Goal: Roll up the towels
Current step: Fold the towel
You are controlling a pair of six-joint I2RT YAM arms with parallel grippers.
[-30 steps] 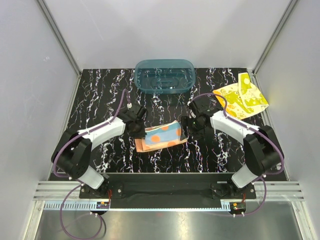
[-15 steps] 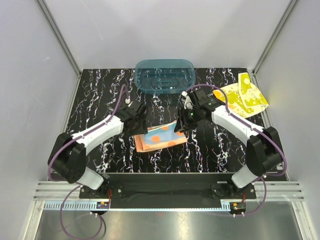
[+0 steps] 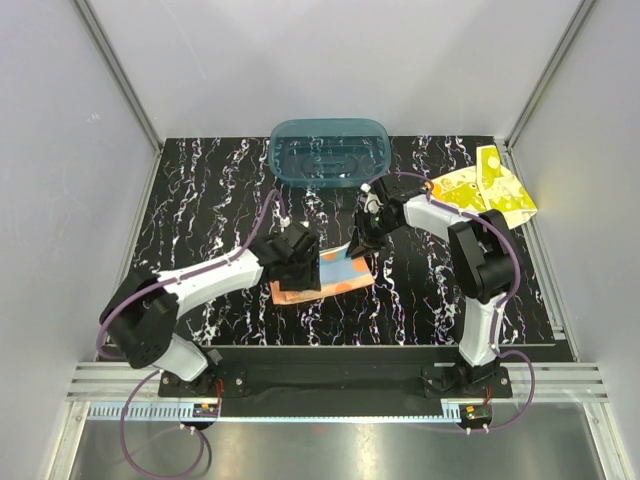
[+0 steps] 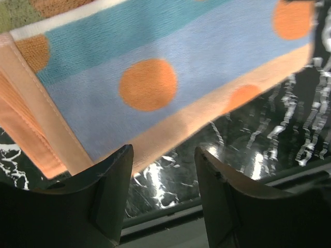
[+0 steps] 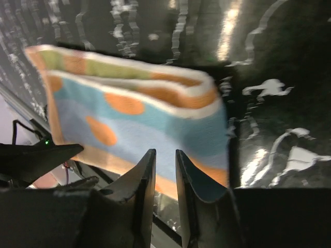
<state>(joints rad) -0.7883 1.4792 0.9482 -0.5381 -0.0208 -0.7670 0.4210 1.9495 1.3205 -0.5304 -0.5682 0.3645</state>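
At frame centre, the dotted towel [image 3: 338, 272] is overhung by the left gripper [image 4: 163, 152], about half open. The right gripper [image 5: 162, 155] is narrowed; any grip cannot be told.

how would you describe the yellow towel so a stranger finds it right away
On the black marbled table, look to the far right corner, just right of the teal tub. The yellow towel lies there, loosely spread. It is bright yellow with pale shapes, while the dotted towel mid-table is blue with orange dots.

Dotted towel [image 3: 338, 272] partly hidden, wrist views blurred.
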